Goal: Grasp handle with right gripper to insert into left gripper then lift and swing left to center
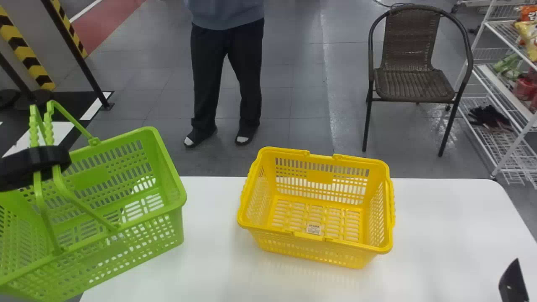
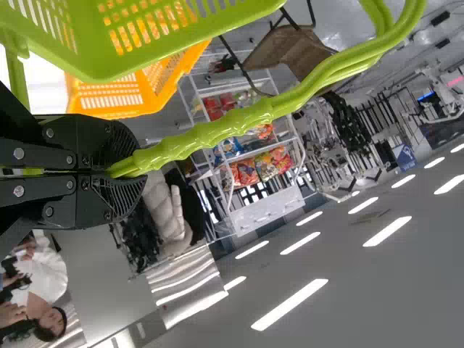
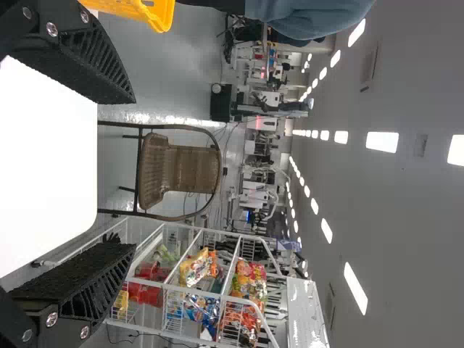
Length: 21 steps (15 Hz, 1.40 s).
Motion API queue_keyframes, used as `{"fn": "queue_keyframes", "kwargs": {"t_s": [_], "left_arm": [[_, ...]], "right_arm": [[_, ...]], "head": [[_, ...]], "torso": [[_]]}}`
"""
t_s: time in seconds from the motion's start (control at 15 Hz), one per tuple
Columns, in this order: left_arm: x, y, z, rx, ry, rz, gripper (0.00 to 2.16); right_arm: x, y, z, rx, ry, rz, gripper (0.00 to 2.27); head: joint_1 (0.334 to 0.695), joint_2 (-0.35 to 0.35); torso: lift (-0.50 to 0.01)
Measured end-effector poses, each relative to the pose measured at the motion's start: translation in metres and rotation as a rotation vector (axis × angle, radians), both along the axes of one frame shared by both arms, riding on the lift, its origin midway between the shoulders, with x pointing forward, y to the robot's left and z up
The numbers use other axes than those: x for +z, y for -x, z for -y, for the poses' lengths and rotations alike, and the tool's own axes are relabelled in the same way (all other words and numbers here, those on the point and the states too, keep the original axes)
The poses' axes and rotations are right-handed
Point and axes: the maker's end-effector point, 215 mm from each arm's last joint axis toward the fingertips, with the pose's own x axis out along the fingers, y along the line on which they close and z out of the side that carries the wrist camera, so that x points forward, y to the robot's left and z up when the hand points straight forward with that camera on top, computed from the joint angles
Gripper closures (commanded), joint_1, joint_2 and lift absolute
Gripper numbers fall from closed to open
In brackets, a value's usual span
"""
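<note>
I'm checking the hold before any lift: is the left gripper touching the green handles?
Touching. The left wrist view shows the left gripper shut on the green handles, which run out from between its fingers.

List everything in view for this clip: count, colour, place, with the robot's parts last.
green basket: one, green, left of the yellow one
handles: two, green, together in the left gripper
yellow basket: one, yellow, on the table
table: one, white, in front
chair: one, brown, beyond the table
rack: one, white, right of the chair
snack packets: several, mixed colours, on the rack
floor: grey, beyond the table
left gripper: one, black, closed on the handles
right gripper: one, black, open, at the table's right
</note>
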Motion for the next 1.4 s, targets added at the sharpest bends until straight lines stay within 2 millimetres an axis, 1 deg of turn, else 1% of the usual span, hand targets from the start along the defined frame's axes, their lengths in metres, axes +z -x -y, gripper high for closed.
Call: {"fn": "queue_keyframes", "kwargs": {"t_s": [0.13, 0.2, 0.4, 0.6, 0.67, 0.8, 0.93, 1.0, 1.13, 1.33, 1.4], "left_arm": [[-0.011, 0.021, 0.009, -0.014, 0.015, -0.015, 1.98], [-0.017, 0.03, 0.017, -0.026, 0.019, -0.022, 1.98], [-0.034, 0.057, 0.042, -0.062, 0.021, -0.043, 1.97], [-0.049, 0.089, 0.068, -0.1, 0.02, -0.072, 1.97], [-0.053, 0.099, 0.076, -0.113, 0.027, -0.083, 1.98], [-0.059, 0.116, 0.09, -0.131, 0.041, -0.1, 1.98], [-0.062, 0.129, 0.108, -0.152, 0.055, -0.103, 1.98], [-0.063, 0.134, 0.119, -0.166, 0.063, -0.101, 1.98], [-0.064, 0.144, 0.143, -0.201, 0.081, -0.097, 1.97], [-0.06, 0.154, 0.174, -0.247, 0.099, -0.075, 1.98], [-0.058, 0.158, 0.185, -0.266, 0.111, -0.068, 1.98]], "right_arm": [[0.0, -0.001, 0.0, 0.0, 0.0, -0.001, 0.11], [0.0, -0.001, 0.0, 0.001, -0.001, -0.002, 0.11], [-0.001, -0.001, 0.0, 0.0, 0.0, -0.004, 0.11], [-0.002, 0.0, 0.003, -0.005, 0.001, -0.005, 0.11], [-0.002, 0.0, 0.004, -0.006, 0.002, -0.006, 0.11], [-0.002, 0.0, 0.005, -0.007, 0.003, -0.006, 0.11], [-0.002, -0.001, 0.005, -0.006, 0.005, -0.005, 0.11], [-0.002, -0.001, 0.006, -0.005, 0.006, -0.005, 0.11], [-0.002, -0.002, 0.005, 0.003, 0.008, -0.007, 0.11], [-0.005, -0.001, 0.001, 0.02, 0.006, -0.011, 0.11], [-0.005, -0.001, 0.001, 0.02, 0.006, -0.012, 0.11]], "head": [[0.695, 0.125], [0.695, 0.118], [0.695, 0.075], [0.695, 0.036], [0.695, 0.009], [0.695, -0.013], [0.695, -0.04], [0.695, -0.078], [0.695, -0.12], [0.695, -0.17], [0.695, -0.207]], "torso": [[0.0], [0.0], [0.0], [0.0], [0.0], [0.0], [0.0], [0.0], [0.0], [0.0], [0.0]]}}
